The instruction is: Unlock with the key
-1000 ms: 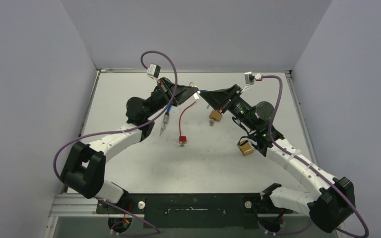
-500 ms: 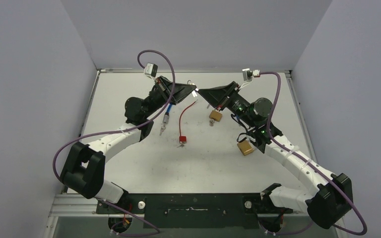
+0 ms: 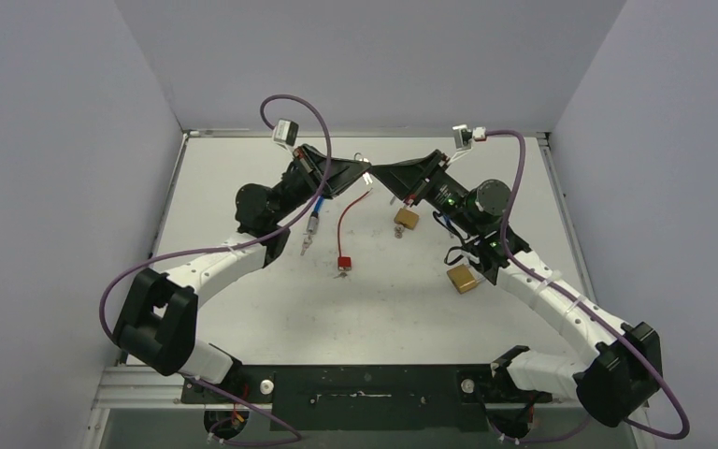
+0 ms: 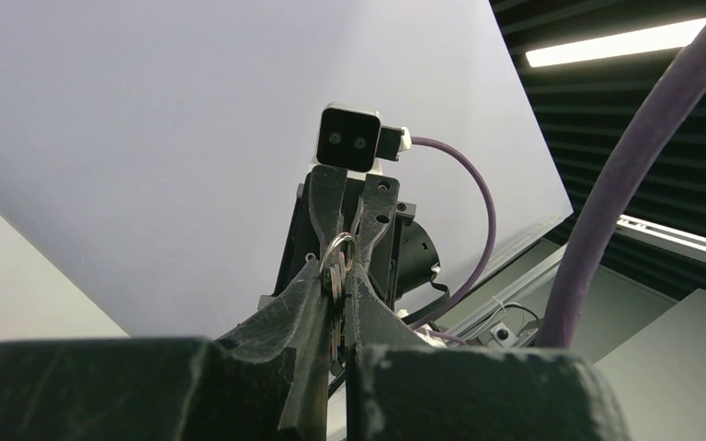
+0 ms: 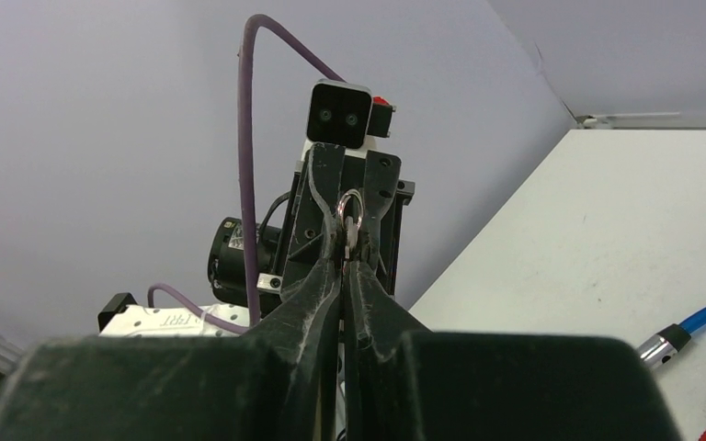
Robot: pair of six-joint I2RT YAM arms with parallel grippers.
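Note:
My left gripper point(image 3: 365, 173) and right gripper point(image 3: 378, 174) meet tip to tip above the far middle of the table. Both are shut on a small bunch of keys on a metal ring point(image 4: 337, 262), held between them; the ring also shows in the right wrist view point(image 5: 350, 213). A brass padlock point(image 3: 406, 219) lies on the table just below the right gripper. A second brass padlock point(image 3: 463, 278) lies by the right forearm. A red padlock point(image 3: 344, 264) with a red cable lies mid-table.
A blue cable lock with a metal end point(image 3: 313, 223) lies beside the left forearm. Grey walls close the table on three sides. A black rail point(image 3: 365, 385) runs along the near edge between the arm bases.
The right arm has shifted a little up and left, its wrist rolling, bringing its fingertips tight against the left gripper's. The left arm has barely moved. The padlocks lie still.

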